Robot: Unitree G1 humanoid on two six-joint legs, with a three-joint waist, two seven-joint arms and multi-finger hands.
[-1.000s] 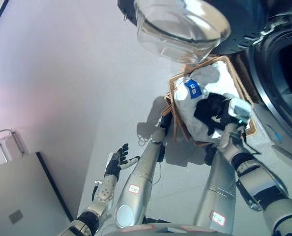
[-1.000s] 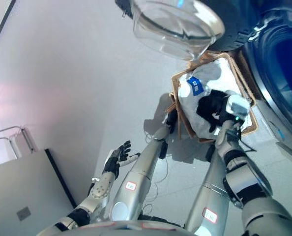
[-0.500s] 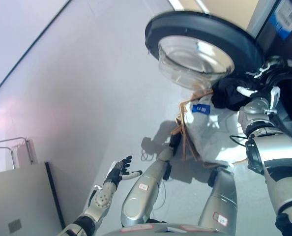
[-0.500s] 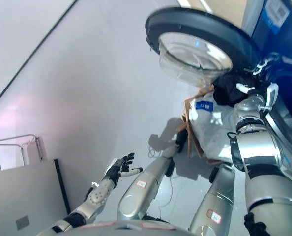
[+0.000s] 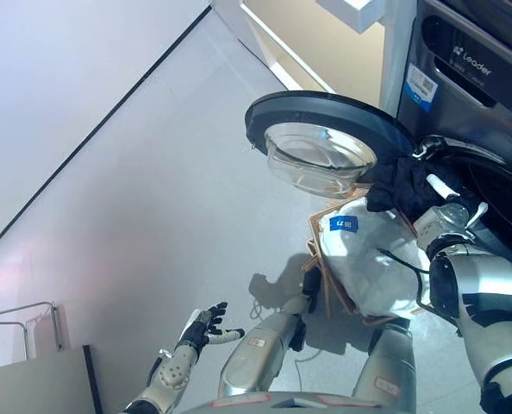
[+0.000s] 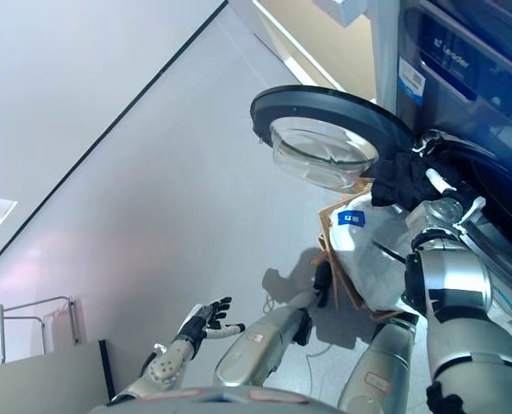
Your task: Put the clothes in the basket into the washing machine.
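Observation:
A wicker basket (image 5: 318, 255) stands on the floor in front of the dark washing machine (image 5: 463, 69), whose round glass door (image 5: 318, 148) is swung open to the left. White cloth (image 5: 368, 263) with a blue tag fills the basket. My right hand (image 5: 446, 205) is raised at the rim of the drum opening (image 5: 502, 194) and is shut on a black garment (image 5: 396, 184), which hangs above the basket's far end. My left hand (image 5: 201, 326) is open with spread fingers, low at the left over the floor and far from the basket.
A grey flat panel (image 5: 32, 388) and a thin metal frame (image 5: 21, 312) sit at the lower left. A dark baseboard line (image 5: 109, 112) runs along the wall on the left. The washer door juts out over the floor beside the basket.
My right hand has lifted the black garment out of the basket up to the drum opening. The camera has tilted upward. The left hand stays open in place.

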